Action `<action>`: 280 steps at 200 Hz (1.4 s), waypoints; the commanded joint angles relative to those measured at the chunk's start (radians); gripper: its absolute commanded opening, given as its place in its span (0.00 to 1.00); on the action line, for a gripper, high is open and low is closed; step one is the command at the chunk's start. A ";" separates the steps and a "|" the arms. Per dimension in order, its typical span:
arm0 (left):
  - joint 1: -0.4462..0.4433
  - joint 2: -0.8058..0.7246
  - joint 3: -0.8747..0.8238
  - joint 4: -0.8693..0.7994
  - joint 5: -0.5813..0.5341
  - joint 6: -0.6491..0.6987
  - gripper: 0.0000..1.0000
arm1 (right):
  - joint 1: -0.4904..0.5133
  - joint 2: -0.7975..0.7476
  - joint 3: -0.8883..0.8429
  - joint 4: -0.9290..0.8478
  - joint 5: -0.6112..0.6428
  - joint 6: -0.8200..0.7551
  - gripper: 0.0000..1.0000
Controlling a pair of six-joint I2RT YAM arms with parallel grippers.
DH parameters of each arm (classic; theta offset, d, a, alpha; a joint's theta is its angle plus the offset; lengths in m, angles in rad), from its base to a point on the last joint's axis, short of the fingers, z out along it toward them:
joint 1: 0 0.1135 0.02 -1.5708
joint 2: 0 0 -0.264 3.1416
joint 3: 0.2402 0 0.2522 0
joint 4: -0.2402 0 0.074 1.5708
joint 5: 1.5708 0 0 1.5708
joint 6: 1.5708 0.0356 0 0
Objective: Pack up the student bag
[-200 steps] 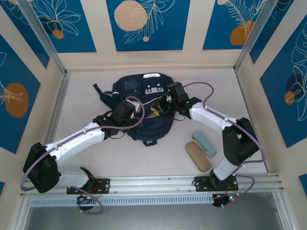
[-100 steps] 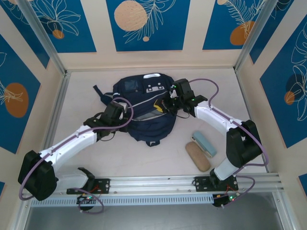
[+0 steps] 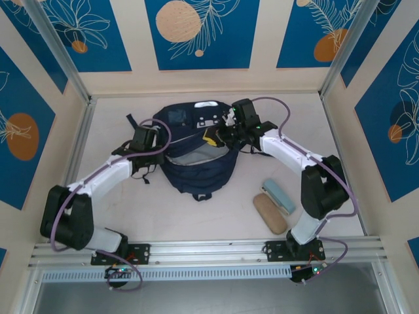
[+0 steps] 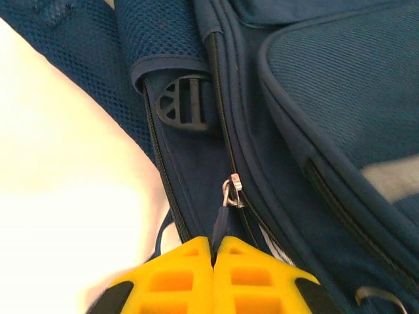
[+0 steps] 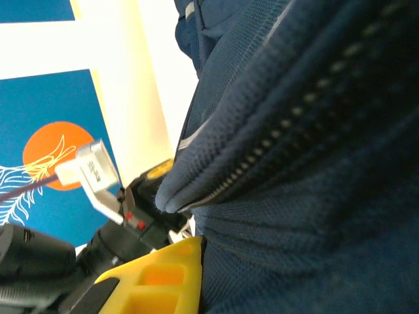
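the student bag point(image 3: 196, 171) lies mid-frame on the worktop point(image 3: 222, 212), soft and floppy; left fingers point(image 4: 173, 281) clench its zipper pull point(image 4: 221, 219), right fingers point(image 5: 167, 278) pinch the opening's fabric rim point(image 5: 196, 191): best holds, i judge.

Tan oval case point(image 3: 270, 213) just beside pale blue case point(image 3: 279, 195), near right table point(image 3: 131, 209) edge.
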 commanded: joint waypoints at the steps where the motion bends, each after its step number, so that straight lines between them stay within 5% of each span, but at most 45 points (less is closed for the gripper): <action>1: 0.071 0.068 0.059 -0.010 -0.019 0.017 0.00 | 0.008 0.084 0.095 0.035 -0.098 -0.070 0.11; 37: 0.107 0.101 0.112 -0.040 -0.044 -0.001 0.01 | 0.034 0.221 0.226 -0.013 -0.148 -0.114 0.14; 84: 0.115 0.037 0.122 -0.154 -0.079 -0.004 0.51 | 0.050 0.103 0.164 -0.220 0.089 -0.224 0.62; 149: 0.117 -0.129 0.121 -0.321 -0.081 -0.037 0.94 | 0.088 -0.311 -0.145 -0.511 0.510 -0.365 0.79; 202: 0.120 -0.250 0.064 -0.306 -0.003 -0.032 1.00 | 0.099 -0.475 -0.344 -0.795 0.737 -0.293 0.84; 251: 0.120 -0.274 0.049 -0.287 0.048 -0.051 1.00 | 0.115 -0.477 -0.471 -0.849 0.712 -0.168 0.85; 280: 0.119 -0.269 0.042 -0.289 0.054 -0.046 1.00 | 0.125 -0.465 -0.520 -0.857 0.734 -0.115 0.95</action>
